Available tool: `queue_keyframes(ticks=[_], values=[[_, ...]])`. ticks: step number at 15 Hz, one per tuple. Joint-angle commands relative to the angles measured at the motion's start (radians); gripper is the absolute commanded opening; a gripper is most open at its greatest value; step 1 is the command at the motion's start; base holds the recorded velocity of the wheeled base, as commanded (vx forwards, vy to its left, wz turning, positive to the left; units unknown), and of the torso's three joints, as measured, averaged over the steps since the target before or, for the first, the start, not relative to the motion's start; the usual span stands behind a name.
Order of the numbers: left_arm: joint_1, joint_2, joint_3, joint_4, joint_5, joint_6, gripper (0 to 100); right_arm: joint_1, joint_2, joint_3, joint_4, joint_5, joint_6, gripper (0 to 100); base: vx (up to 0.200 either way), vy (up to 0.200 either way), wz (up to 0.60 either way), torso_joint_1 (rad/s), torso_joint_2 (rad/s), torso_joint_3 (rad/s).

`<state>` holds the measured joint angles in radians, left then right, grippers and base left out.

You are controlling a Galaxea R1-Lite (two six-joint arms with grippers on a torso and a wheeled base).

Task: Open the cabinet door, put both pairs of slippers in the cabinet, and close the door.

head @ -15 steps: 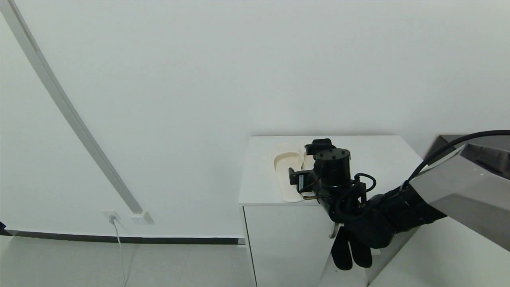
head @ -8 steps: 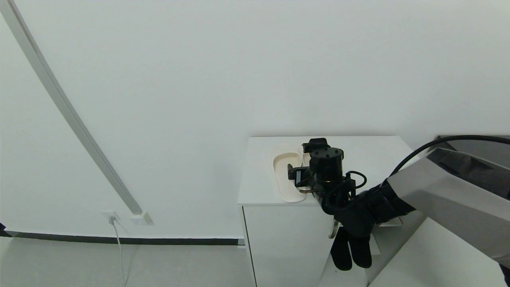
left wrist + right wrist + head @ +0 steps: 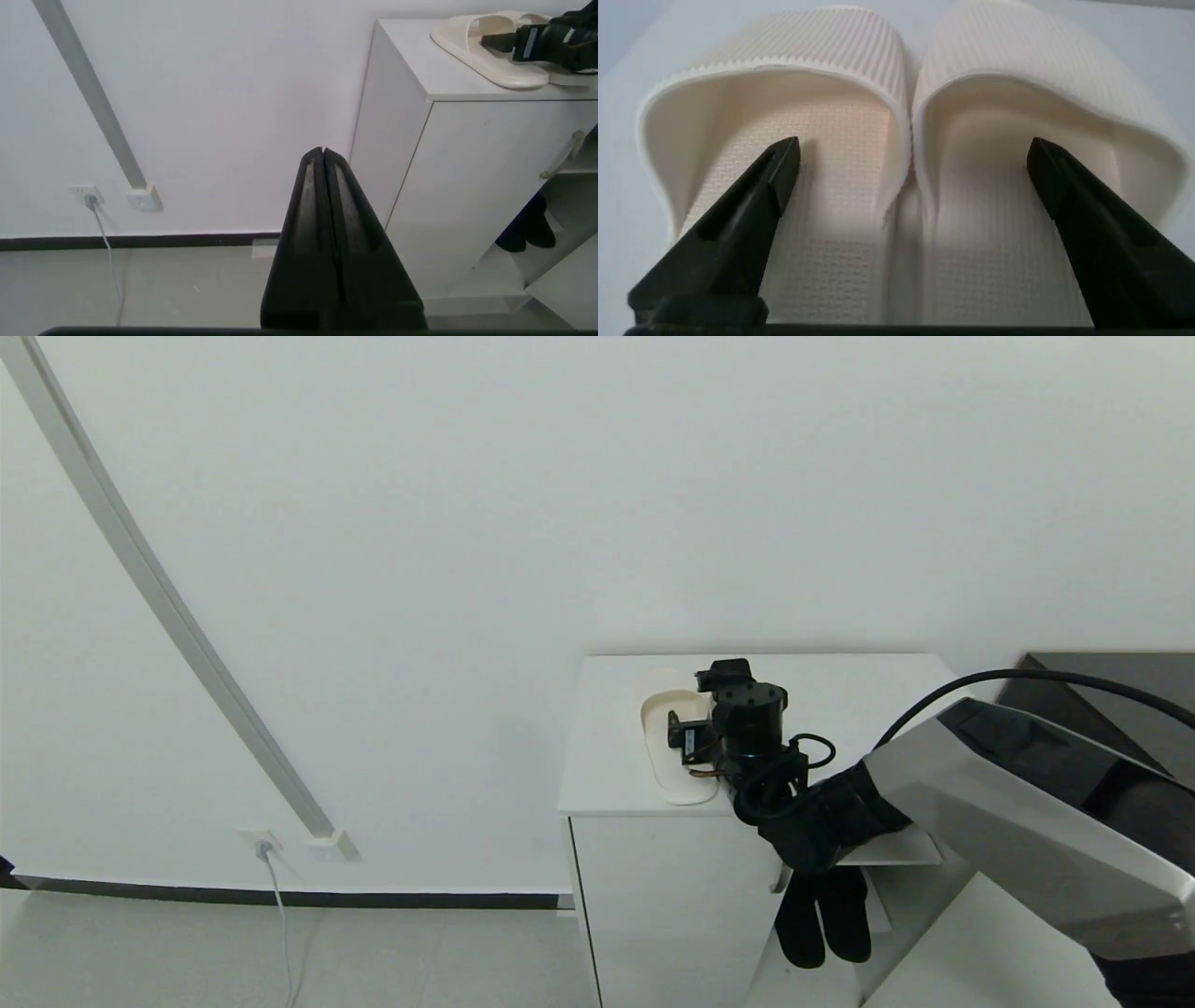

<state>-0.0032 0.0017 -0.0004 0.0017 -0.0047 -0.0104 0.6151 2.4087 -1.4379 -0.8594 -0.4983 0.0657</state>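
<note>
Your right gripper (image 3: 913, 154) now reaches farther over the cream slippers (image 3: 831, 233) at the front edge of the cabinet top (image 3: 868, 709), jaws wide and empty; next, lower and squeeze the pair together.

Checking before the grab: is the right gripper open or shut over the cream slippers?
Open. The right gripper shows its fingers wide apart, one over each of the cream slippers.

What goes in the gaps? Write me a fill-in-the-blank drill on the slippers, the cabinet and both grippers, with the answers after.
1. The cream slippers lie on ___ of the cabinet.
2. The right gripper, at the cream pair, is ___.
3. The black slippers sit ___ the cabinet.
4. The left gripper is ___.
Missing words: top; open; inside; shut.
</note>
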Motion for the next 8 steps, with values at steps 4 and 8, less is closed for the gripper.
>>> queue_keyframes(ticks=[4,8], values=[[0.000,0.001,0.000,0.000,0.002,-0.002,0,-0.002,0.035,-0.035,0.002,-0.005,0.000,0,0.000,0.000,0.00,0.000,0.00,0.000],[0.000,0.001,0.000,0.000,0.002,-0.002,0,-0.002,0.033,-0.032,0.002,-0.005,0.000,0,0.000,0.000,0.00,0.000,0.00,0.000]])
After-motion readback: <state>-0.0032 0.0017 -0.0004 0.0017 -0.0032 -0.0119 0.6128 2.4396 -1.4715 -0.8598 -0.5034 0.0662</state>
